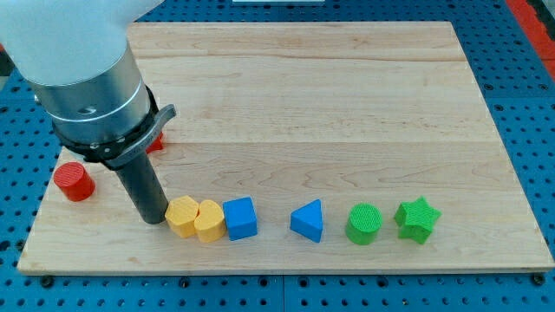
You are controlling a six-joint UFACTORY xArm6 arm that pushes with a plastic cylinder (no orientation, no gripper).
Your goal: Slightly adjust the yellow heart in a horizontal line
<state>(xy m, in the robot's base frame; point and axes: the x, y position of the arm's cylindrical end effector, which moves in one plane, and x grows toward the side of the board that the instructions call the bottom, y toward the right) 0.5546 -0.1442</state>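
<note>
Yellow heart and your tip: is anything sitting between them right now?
Yes. In the camera view the yellow hexagon sits between my tip and the yellow heart.

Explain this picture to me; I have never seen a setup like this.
This is one camera view of a robot arm over a wooden board. The arm has no fingers and holds nothing; it ends in a dark rod that pushes blocks. My tip sits at the view's left end of a row near the view's bottom, right beside the yellow hexagonal block. Continuing rightward: yellow heart block, blue cube, blue triangular block, green cylinder, green star block. A red cylinder stands at the left edge; another red block is mostly hidden behind the arm.
</note>
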